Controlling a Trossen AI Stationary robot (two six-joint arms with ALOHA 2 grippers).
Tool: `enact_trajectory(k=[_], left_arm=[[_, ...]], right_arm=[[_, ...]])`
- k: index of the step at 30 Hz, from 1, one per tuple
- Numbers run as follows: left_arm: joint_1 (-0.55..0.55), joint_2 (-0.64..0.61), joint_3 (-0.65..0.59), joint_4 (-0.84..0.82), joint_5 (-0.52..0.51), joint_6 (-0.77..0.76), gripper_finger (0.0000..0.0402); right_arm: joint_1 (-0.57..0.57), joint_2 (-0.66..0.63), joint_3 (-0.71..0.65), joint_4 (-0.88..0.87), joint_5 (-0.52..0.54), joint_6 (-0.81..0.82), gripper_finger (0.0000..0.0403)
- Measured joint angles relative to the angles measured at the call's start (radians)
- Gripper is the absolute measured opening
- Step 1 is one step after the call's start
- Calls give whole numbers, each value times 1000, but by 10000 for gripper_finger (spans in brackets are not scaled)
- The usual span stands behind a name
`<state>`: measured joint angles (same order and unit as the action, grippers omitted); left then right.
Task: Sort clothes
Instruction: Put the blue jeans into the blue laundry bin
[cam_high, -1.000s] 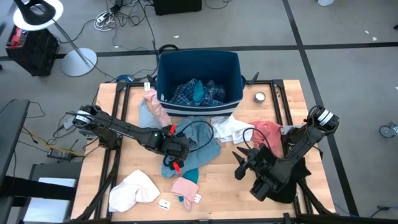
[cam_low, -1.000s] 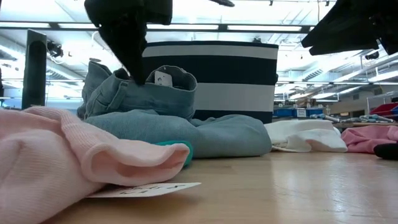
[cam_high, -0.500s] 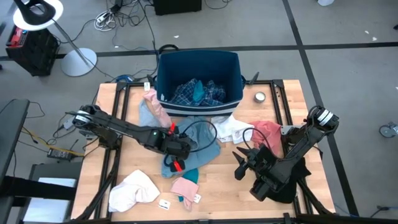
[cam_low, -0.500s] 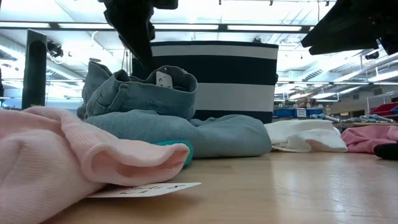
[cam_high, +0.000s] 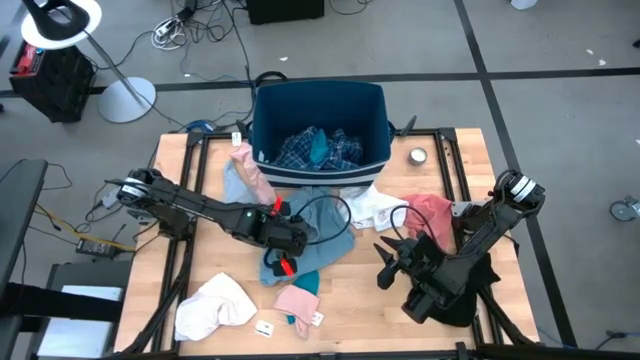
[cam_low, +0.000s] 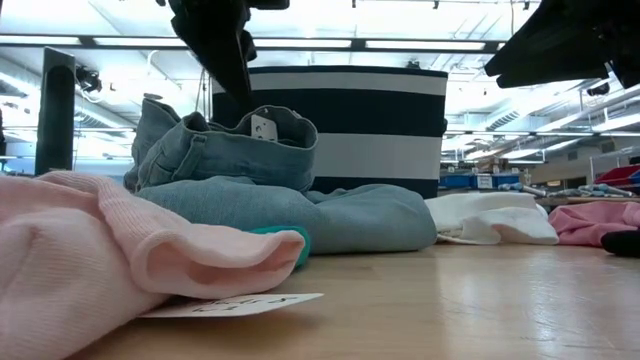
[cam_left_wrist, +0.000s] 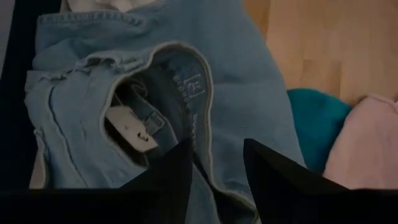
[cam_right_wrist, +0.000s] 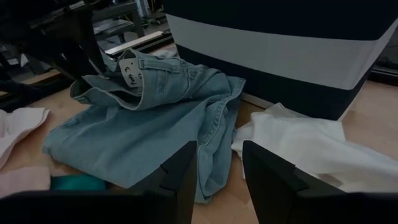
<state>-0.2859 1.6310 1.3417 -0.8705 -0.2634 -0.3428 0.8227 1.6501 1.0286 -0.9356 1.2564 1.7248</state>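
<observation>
**Left jaws parted above the jeans**

The left gripper (cam_high: 287, 240) hangs over the crumpled light blue jeans (cam_high: 310, 245) near the middle of the desk (cam_high: 370, 290), jaws a little apart, gripping nothing. The jeans lie in front of the bin (cam_high: 320, 130), waistband bunched up with a white tag showing, long axis running from the bin toward the desk's front edge. The right gripper (cam_high: 392, 262) waits to the right, jaws open and empty.
</observation>
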Motion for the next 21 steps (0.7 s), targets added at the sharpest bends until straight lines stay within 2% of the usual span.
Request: enact_trajectory(k=[8,18,21], left_arm=[[2,0,-3,14,-4,-10,168],[2,0,-3,15,-21,-28,269],[2,0,-3,11,-16,-69,287]], right_arm=[[0,0,0,0,0,0,129],[0,0,0,4,0,0,128],[0,0,0,4,0,0,125]])
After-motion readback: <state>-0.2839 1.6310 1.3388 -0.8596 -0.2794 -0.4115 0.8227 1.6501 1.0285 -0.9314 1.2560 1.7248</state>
